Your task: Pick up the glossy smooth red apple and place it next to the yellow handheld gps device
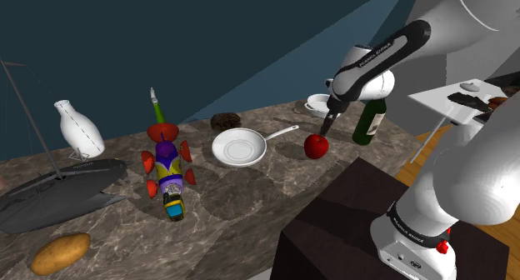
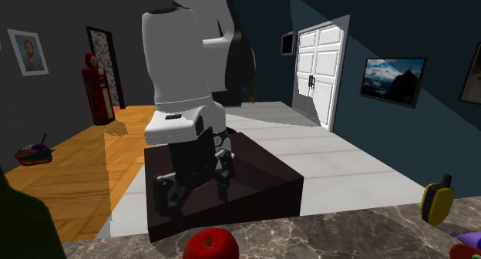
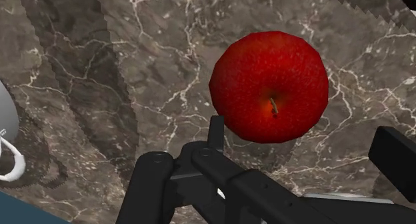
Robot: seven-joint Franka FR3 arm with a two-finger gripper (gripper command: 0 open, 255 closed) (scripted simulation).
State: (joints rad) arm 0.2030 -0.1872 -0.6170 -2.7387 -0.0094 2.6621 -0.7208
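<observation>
**Shoulder view.** The all-black two-finger gripper [image 1: 327,127] is shown poised just above the glossy red apple [image 1: 315,145]. The apple rests on the brown marble-patterned countertop [image 1: 250,195], between the round white frying pan [image 1: 239,147] and the dark green bottle [image 1: 365,128]. A white cup on a saucer [image 1: 317,102] is seen behind the apple. Toward this view's left, four more things are laid out: a multicoloured toy rocket [image 1: 169,168], a white bulbous vase [image 1: 77,128], a grey model sailing boat [image 1: 54,195] and a tan potato [image 1: 60,252]. The dark box-shaped stand [image 1: 367,228] is seen at the lower right.

**Wrist view.** The black fingers [image 3: 395,156] are held apart, and nothing is clasped between them. The apple is seen on the marble just ahead of them with its stem turned toward the camera. It lies nearer one finger than the other, and whether that finger touches it cannot be told.

**Second exterior view.** The apple is cut off by the bottom edge. The yellow handheld GPS device with a black top [image 2: 437,200] stands at the countertop's edge on this view's right — well apart from the apple.
</observation>
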